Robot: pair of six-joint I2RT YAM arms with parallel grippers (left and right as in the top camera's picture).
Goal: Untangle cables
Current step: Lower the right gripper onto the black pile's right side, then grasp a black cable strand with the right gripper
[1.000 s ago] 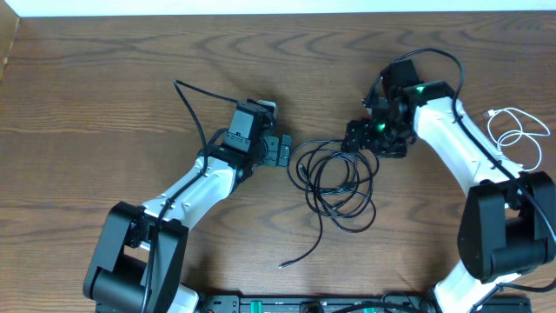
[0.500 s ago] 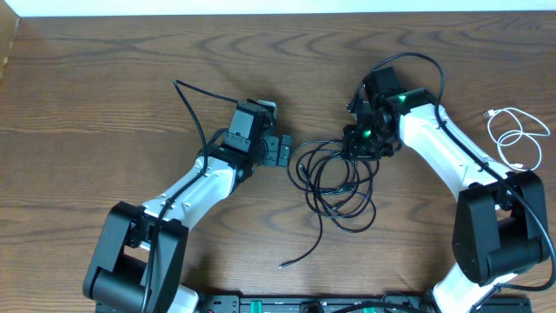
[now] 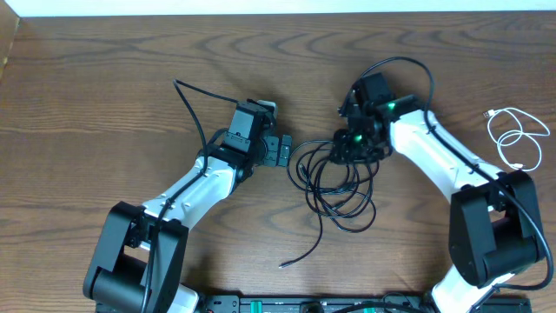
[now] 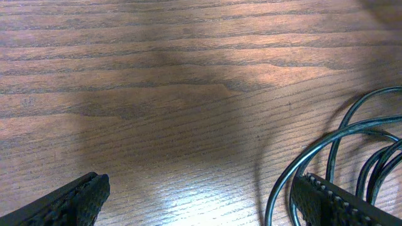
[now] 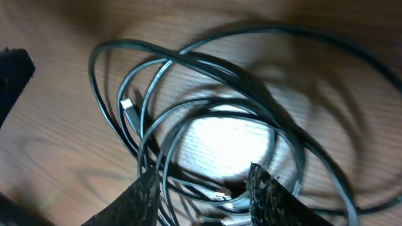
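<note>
Right gripper (image 3: 346, 144) shifted left, now over black tangle (image 3: 340, 187), jaws part-open astride strands, nothing clamped: pull not started. Left gripper (image 3: 283, 149) unmoved, wide, beside tangle. White cable (image 3: 519, 139) apart, far right.

Overhead is even, bright and sharp, soft shadows hugging the arms. Left wrist view: pale glare low on the table (image 4: 188, 63), a broad dim band across the middle. Right wrist view is blurry, white glare blazing inside the cables (image 5: 213, 75)
</note>
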